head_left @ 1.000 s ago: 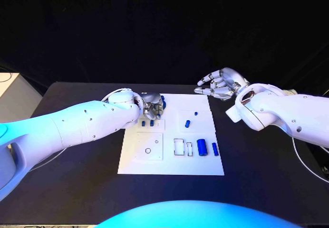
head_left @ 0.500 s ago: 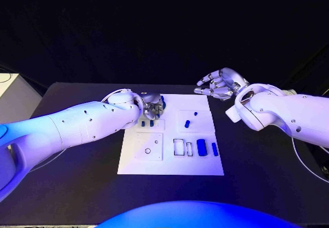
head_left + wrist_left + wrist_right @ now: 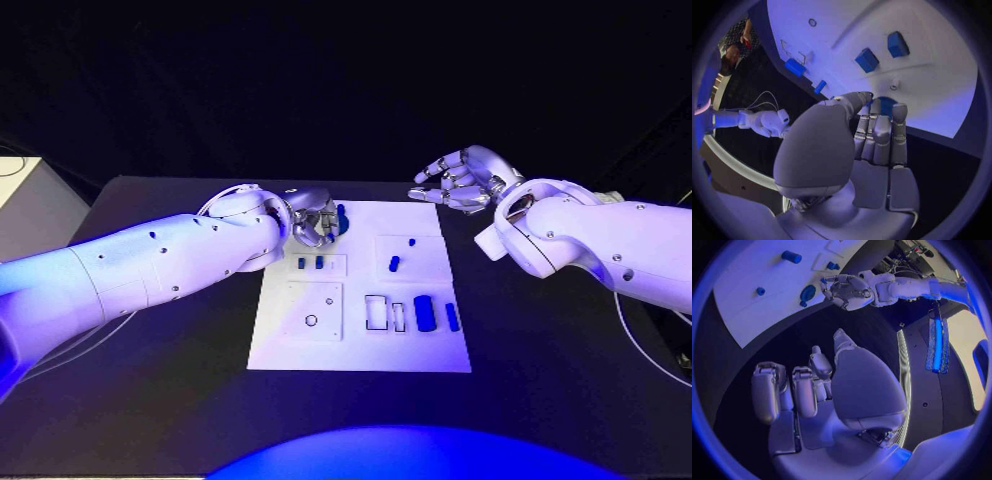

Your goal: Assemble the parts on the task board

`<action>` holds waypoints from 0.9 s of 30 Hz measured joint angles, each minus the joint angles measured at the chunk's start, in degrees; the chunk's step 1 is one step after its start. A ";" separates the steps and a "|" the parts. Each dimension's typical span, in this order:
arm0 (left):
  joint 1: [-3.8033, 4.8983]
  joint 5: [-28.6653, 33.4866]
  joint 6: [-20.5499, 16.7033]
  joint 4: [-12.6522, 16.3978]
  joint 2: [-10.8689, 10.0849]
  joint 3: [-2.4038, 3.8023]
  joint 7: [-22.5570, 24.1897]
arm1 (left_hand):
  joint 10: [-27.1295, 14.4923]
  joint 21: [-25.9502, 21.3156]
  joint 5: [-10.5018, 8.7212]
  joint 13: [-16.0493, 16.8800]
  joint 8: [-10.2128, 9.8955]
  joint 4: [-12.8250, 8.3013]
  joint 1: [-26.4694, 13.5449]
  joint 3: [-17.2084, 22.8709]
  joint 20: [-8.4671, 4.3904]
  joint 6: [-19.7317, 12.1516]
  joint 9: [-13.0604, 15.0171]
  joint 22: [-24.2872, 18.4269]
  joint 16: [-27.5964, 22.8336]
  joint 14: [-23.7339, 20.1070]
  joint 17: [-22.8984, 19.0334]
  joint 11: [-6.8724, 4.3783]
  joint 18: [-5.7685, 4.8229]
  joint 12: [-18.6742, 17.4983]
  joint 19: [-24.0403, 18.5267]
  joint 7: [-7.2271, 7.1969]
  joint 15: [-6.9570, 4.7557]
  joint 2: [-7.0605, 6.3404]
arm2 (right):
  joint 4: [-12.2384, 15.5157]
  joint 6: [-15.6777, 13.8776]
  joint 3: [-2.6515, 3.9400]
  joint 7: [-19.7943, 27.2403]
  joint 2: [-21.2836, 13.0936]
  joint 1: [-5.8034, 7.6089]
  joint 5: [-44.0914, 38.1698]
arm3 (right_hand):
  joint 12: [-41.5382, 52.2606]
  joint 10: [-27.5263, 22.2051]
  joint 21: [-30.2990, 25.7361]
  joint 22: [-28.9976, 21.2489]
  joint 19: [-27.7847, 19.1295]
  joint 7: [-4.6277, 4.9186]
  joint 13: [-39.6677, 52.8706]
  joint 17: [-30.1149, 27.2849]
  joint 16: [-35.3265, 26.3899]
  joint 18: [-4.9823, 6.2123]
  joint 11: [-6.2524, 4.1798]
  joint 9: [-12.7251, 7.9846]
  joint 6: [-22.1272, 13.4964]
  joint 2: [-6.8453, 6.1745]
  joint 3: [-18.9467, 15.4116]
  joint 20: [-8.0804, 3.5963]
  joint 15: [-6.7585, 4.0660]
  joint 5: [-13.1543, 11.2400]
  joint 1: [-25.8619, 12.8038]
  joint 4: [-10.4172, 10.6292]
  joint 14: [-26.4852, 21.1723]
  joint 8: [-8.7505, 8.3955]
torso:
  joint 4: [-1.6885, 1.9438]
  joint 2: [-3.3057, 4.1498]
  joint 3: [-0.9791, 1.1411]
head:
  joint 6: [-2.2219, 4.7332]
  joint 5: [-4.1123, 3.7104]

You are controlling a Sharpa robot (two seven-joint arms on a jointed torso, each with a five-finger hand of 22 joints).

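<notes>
The white task board (image 3: 361, 345) lies mid-table. My left hand (image 3: 309, 222) hovers over its far left corner, thumb and fingers curled beside a round blue part (image 3: 339, 213); the left wrist view shows that blue part (image 3: 884, 106) beyond the fingertips (image 3: 899, 114). Two small blue blocks (image 3: 309, 262) sit just nearer, also seen as blue blocks (image 3: 867, 60). A blue peg (image 3: 394, 261), a thick blue cylinder (image 3: 424, 310) and a slim blue bar (image 3: 451, 314) lie on the board's right half. My right hand (image 3: 462, 180) hangs beyond the far right corner, fingers apart, holding nothing.
Two empty rectangular slots (image 3: 384, 311) and a square plate with a ring mark (image 3: 312, 318) sit on the board's near half. A white box (image 3: 22, 200) stands off the table's left edge. Black tabletop (image 3: 548, 380) surrounds the board.
My left hand has turned and shifted slightly toward the board's left edge, so the round blue part shows more. The right hand has barely moved.
</notes>
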 measured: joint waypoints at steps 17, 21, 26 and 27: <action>0.74 4.16 0.78 3.06 -4.82 1.03 -0.65 | 1.12 0.03 -0.04 0.15 0.00 -0.14 -1.30 -0.16 -0.11 1.03 0.20 0.23 0.24 0.41 0.27 -0.33 -0.01 -1.02 0.72 -0.19 -0.01 -0.09 | 0.05 0.00 0.01 0.02 -0.29 0.00 0.01 | 0.00 0.00 0.00 -0.01 0.00 0.00 0.01 0.00 0.00 0.00 0.00 0.00 0.00 0.00 0.00 0.00 0.00 0.00 0.00 0.00 0.00 0.00 | 0.02 0.00 -0.02 | 0.14 0.47; 0.71 3.62 1.08 1.76 -4.28 0.68 -0.75 | 1.33 0.03 -0.05 0.14 0.00 -0.14 -1.31 -0.16 -0.12 1.03 0.25 0.22 0.24 0.41 0.27 -0.53 -0.01 -1.12 0.70 -0.19 -0.01 -0.10 | 0.06 0.00 0.01 0.02 -0.32 0.00 0.02 | 0.00 0.00 0.00 0.03 0.00 0.00 0.00 -0.01 0.00 0.00 0.00 -0.01 0.00 0.00 0.00 0.00 0.00 0.00 0.00 0.00 0.00 0.00 | 0.02 0.04 -0.02 | 0.19 0.56; 0.48 2.68 1.35 -0.08 -3.31 0.27 -0.75 | 1.84 0.03 -0.18 0.19 -0.27 -0.13 -2.05 -0.17 -0.12 1.25 0.37 0.26 0.23 0.61 0.33 -1.04 -0.01 -1.40 0.70 -0.41 -0.21 -0.08 | 0.07 0.00 0.01 0.02 -0.30 0.00 0.02 | 0.00 0.00 0.00 0.04 0.00 0.00 0.01 -0.01 0.00 0.00 0.00 -0.01 0.00 0.00 0.00 0.00 0.00 0.00 0.00 0.00 0.00 0.00 | -0.09 0.15 -0.04 | 0.19 0.63; 0.47 2.62 1.37 -0.18 -3.26 0.26 -0.75 | 1.84 0.03 -0.18 0.19 -0.27 -0.13 -2.06 -0.17 -0.12 1.25 0.38 0.26 0.23 0.61 0.34 -1.04 -0.01 -1.40 0.70 -0.41 -0.21 -0.08 | 0.07 0.00 0.01 0.02 -0.30 0.00 0.02 | 0.00 0.00 0.00 0.04 0.00 0.00 0.00 -0.01 0.00 0.00 0.00 -0.01 0.00 0.00 0.00 0.00 0.00 0.00 0.00 0.00 0.00 0.00 | -0.10 0.15 -0.04 | 0.19 0.64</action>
